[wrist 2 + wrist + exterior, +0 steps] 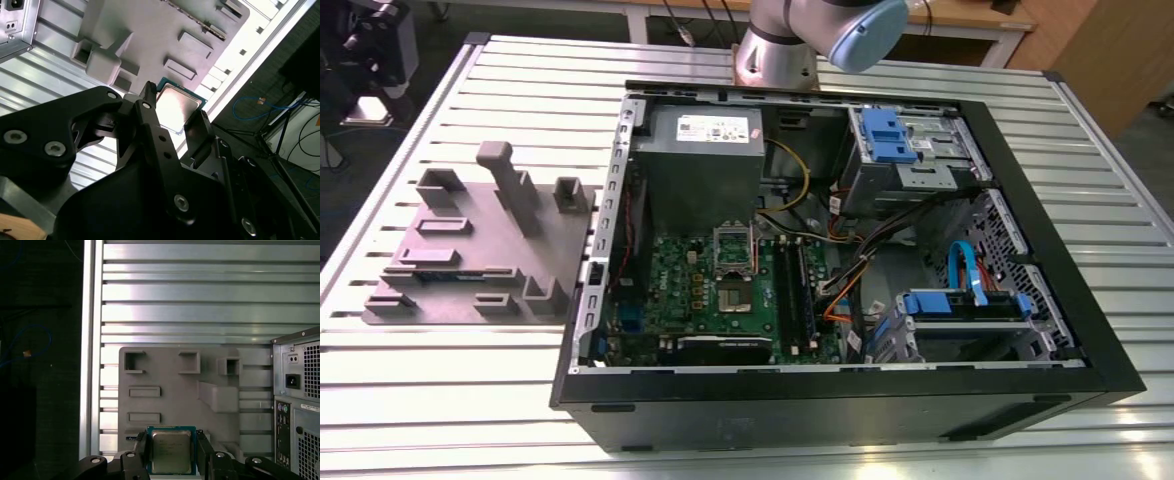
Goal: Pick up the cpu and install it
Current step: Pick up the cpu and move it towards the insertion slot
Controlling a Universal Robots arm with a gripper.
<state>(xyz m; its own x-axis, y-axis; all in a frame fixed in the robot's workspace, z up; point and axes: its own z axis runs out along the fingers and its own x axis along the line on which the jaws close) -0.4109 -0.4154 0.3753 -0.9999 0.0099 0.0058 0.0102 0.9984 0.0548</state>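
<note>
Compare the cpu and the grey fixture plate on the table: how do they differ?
The cpu has a shiny metal top with a green rim; the fixture plate is matte grey. The cpu is flat, while the fixture plate carries raised blocks and recesses. The cpu sits clamped in the pincer; the fixture plate lies on the slatted table. Both are squarish.

The arm (781, 50) is a silver-grey tube with a pale blue joint cap (867, 30), its gripper (175, 105) matte black with round silver screws (15, 136).

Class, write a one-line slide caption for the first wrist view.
The gripper holds the cpu between its fingers over the grey fixture plate.
</note>
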